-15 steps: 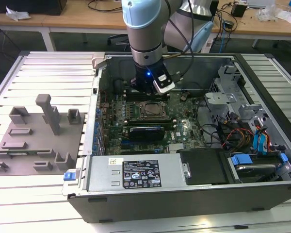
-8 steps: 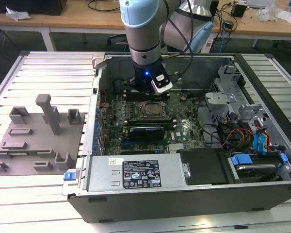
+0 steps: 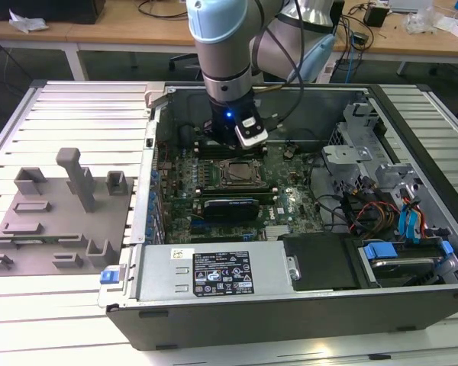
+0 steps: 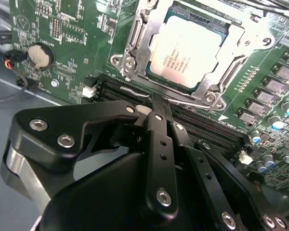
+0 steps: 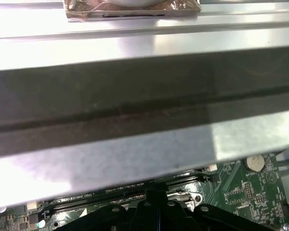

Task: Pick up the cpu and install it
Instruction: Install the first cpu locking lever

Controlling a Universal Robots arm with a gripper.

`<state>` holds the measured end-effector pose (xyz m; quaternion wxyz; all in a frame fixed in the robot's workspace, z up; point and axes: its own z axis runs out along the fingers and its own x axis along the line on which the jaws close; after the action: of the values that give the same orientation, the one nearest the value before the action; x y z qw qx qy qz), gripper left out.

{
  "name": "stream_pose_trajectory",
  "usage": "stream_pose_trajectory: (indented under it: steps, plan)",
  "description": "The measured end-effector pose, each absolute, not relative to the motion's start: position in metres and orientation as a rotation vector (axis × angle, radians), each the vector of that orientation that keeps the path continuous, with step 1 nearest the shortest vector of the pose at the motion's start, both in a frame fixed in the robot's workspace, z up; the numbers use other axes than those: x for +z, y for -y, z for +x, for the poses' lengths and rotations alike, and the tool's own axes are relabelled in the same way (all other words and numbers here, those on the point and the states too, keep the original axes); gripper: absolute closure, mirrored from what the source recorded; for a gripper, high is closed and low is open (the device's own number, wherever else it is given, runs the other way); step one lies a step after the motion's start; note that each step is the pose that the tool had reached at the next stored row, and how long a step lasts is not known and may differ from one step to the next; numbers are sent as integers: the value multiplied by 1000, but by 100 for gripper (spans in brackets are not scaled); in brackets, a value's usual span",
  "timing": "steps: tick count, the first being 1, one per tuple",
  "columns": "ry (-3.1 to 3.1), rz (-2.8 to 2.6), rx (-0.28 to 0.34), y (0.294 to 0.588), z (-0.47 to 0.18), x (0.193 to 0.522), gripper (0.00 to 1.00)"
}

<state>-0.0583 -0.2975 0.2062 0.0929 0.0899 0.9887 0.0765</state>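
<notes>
Cpu (image 4: 188, 50) is already sitting in the motherboard socket frame (image 4: 135, 53), just beyond the tool (image 4: 156, 103), whose fingers are pressing together, gripping nothing, hovering over the memory slots (image 4: 207, 125).

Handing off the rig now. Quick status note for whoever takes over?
Gripper: fingers together, holding nothing, poised just beside the socket frame inside the computer case.
The cpu: lying flat in the socket on the motherboard, pale top up.
Done: chip placed in the socket and let go.
Left: can't tell from here whether the frame is latched; check that.
</notes>
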Motion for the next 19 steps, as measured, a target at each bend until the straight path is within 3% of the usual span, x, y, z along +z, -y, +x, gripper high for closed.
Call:
stream_pose_trajectory:
  steps: [19]
  plan:
    - [-2914, 396, 214, 298, -60, 204, 89]
